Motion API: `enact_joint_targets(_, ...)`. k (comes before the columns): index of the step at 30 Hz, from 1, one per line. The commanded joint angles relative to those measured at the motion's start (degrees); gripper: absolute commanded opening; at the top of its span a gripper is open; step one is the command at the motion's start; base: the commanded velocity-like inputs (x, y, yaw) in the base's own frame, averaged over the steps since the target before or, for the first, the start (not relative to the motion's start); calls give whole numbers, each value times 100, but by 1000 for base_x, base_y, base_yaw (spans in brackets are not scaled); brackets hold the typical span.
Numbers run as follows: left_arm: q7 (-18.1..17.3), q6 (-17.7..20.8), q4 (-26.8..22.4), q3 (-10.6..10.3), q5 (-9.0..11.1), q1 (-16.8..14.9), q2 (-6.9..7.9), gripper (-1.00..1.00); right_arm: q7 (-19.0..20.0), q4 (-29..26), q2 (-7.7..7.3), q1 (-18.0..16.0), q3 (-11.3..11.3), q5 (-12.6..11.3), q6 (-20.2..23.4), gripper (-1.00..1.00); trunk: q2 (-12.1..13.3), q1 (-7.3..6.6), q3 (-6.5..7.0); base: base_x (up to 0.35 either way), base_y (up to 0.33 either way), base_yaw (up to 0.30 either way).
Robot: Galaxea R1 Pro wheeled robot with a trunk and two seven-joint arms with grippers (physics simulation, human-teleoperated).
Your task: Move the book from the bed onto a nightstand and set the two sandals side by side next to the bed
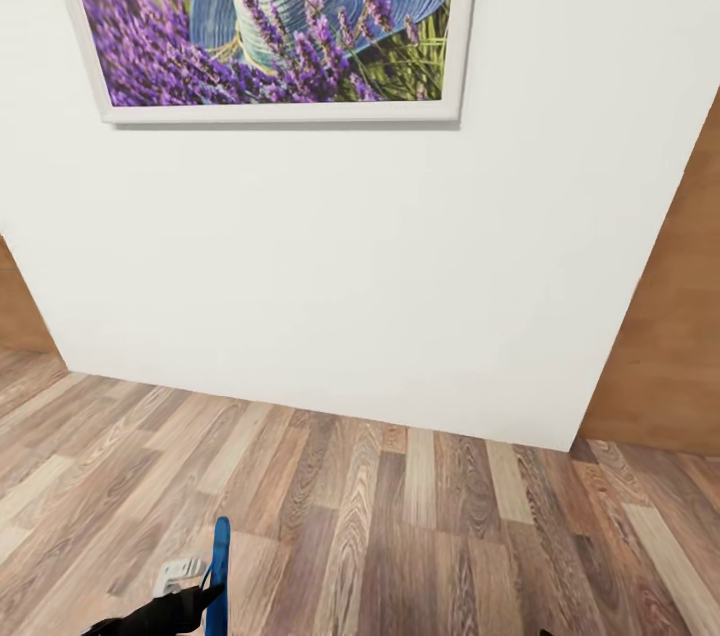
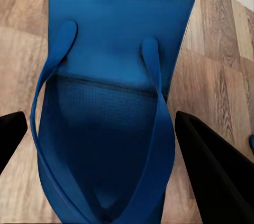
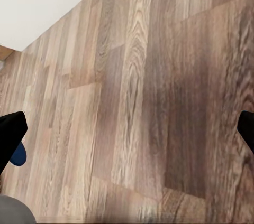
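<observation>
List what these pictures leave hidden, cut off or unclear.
- Blue sandal: its ends run past the left wrist view's edges; in the head view only a thin edge shows.
- Left tool: whether its fingers actually press the sandal is unclear.
- Small blue patch: right wrist view, half hidden by a finger, unidentifiable.
- Framed lavender picture: top cropped in the head view.

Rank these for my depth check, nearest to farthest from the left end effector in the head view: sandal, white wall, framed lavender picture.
1. Sandal, blue, right at the left end effector, low left.
2. White wall, across the plank floor.
3. Framed lavender picture, high on that wall.
</observation>
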Motion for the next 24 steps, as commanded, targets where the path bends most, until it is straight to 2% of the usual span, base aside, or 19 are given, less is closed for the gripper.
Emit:
enact_joint_targets(1, -19, -36, 4, 46, -62, -6, -1, -100, 16, 0, -1, -1, -7, -42, 58, 100, -3, -2, -6, -143, 0, 272)
enact_joint_targets(6, -19, -36, 4, 46, -62, -6, -1, -100, 19, 0, -1, -1, -7, -42, 58, 100, -3, -2, -6, -142, 0, 272)
enact_joint_targets(17, -19, -36, 4, 46, -63, -6, -1, -100, 20, 0, -1, -1, -7, -42, 58, 100, -3, -2, -6, -24, 0, 272)
enact_joint_targets(24, -19, -36, 4, 46, -63, -6, -30, -100, 21, 0, -1, -1, -7, -42, 58, 100, -3, -2, -6, -147, 0, 271)
